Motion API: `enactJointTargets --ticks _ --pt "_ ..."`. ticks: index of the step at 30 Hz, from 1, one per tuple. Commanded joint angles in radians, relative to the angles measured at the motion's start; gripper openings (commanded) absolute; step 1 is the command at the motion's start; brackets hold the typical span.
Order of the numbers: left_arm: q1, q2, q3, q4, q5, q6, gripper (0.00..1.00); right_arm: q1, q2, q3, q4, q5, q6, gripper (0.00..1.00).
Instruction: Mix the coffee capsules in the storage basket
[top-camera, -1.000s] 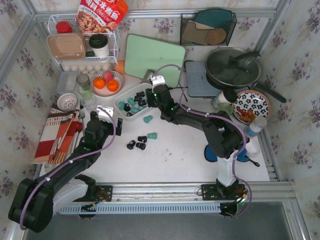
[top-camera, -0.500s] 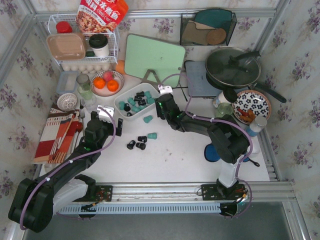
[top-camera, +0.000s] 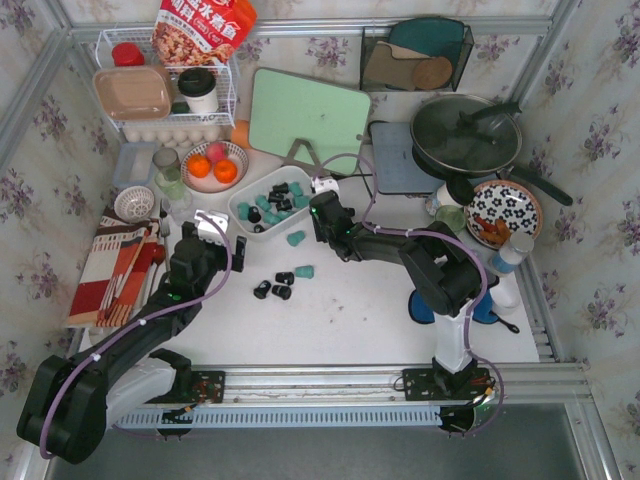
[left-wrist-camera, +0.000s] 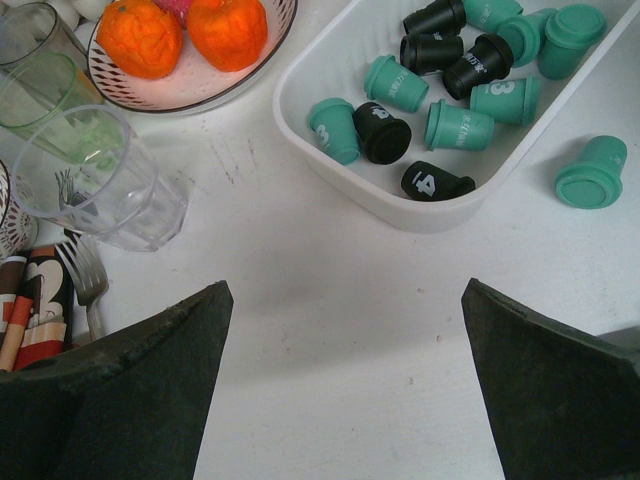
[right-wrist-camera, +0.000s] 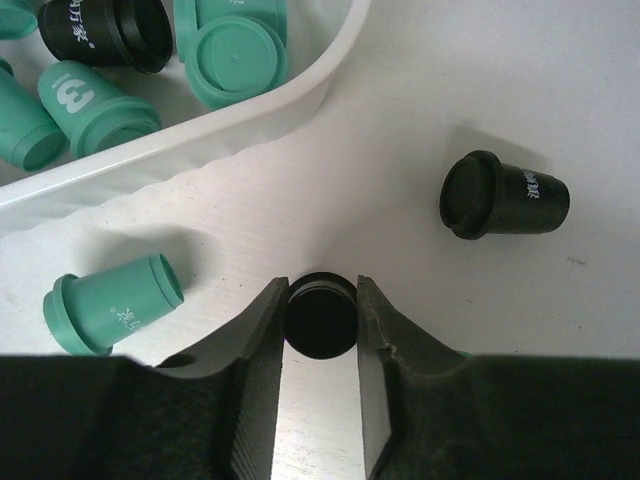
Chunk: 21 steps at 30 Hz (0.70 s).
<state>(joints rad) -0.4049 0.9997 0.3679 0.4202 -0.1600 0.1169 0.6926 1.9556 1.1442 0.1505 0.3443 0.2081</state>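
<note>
The white storage basket holds several teal and black coffee capsules. It also shows in the left wrist view and the right wrist view. My right gripper is just off the basket's right corner, low over the table, and shut on a black capsule. A teal capsule lies to its left and a black capsule to its right. My left gripper is open and empty, in front of the basket's near wall. More loose capsules lie on the table.
A bowl of oranges and clear glasses stand left of the basket. A striped cloth with cutlery lies at the far left. A green cutting board, a pan and a patterned plate are behind and to the right.
My right gripper has moved from over the basket to the table by its right corner, where it now grips a black capsule. The left arm has not moved.
</note>
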Motion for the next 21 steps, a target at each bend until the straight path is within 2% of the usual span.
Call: enactJointTargets --ticks 1,3,4,10,15,18,21 --pt "0.001 0.002 0.009 0.011 0.007 -0.006 1.00 -0.001 -0.011 0.000 -0.005 0.007 0.003 0.25" --pt "0.001 0.001 0.009 0.011 0.007 -0.006 1.00 -0.002 -0.022 0.001 -0.007 0.008 0.002 0.17" --pt "0.001 0.001 0.009 0.012 0.007 -0.005 1.00 -0.001 -0.029 0.000 -0.006 0.000 0.003 0.16" --pt "0.001 0.002 0.009 0.012 0.007 -0.006 1.00 0.000 -0.130 0.009 0.039 -0.127 0.019 0.15" --pt "0.001 0.004 0.011 0.011 0.007 -0.006 1.00 0.001 -0.182 0.030 0.186 -0.229 0.051 0.15" --pt "0.002 0.004 0.011 0.011 0.005 -0.006 1.00 0.001 -0.122 0.096 0.247 -0.277 0.044 0.14" --pt "0.001 0.002 0.010 0.011 0.005 -0.006 1.00 0.001 -0.013 0.213 0.235 -0.326 0.038 0.14"
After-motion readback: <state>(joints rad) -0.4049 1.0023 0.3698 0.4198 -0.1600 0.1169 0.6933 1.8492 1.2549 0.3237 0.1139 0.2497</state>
